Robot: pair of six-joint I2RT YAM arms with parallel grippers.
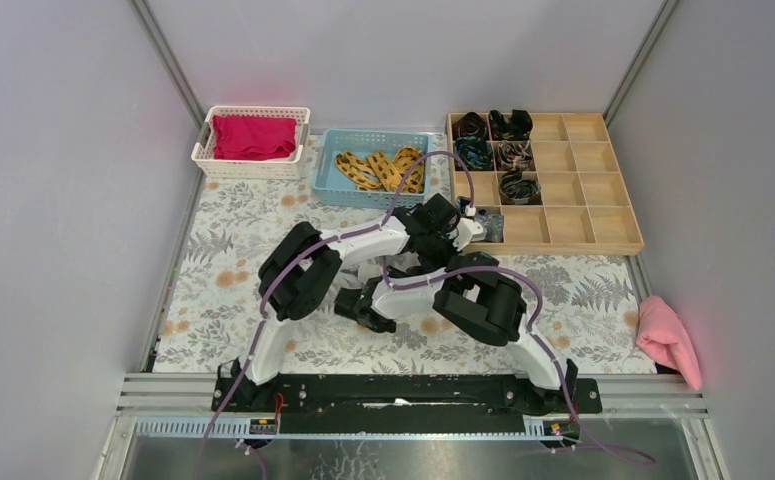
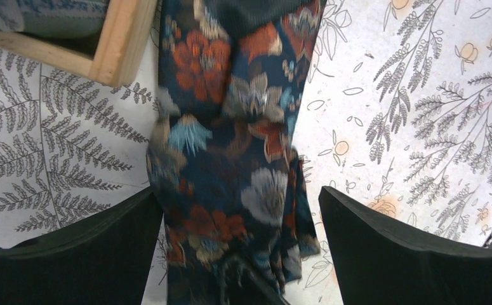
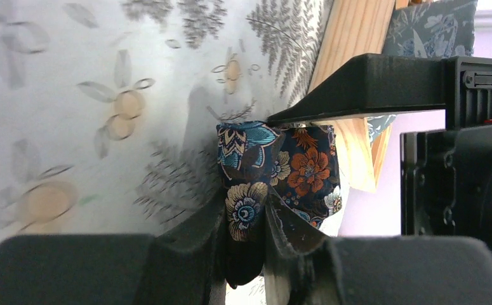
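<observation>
Floral tie [image 3: 294, 168], pinched by right pincer [image 3: 246, 222]

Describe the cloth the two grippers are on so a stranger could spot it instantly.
Find the wooden compartment tray at the table's far right, then its near left corner. Just outside it, a dark navy fabric strip runs between the open fingers of the left gripper, pinched by the right gripper. Unlike the paler grey-blue piece inside the tray, it carries orange-red, cream and teal flowers.

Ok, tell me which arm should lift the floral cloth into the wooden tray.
Right, probably. The right gripper is shut on the floral cloth beside the wooden tray; the left gripper has its fingers wide apart either side of it, gripping nothing.
</observation>
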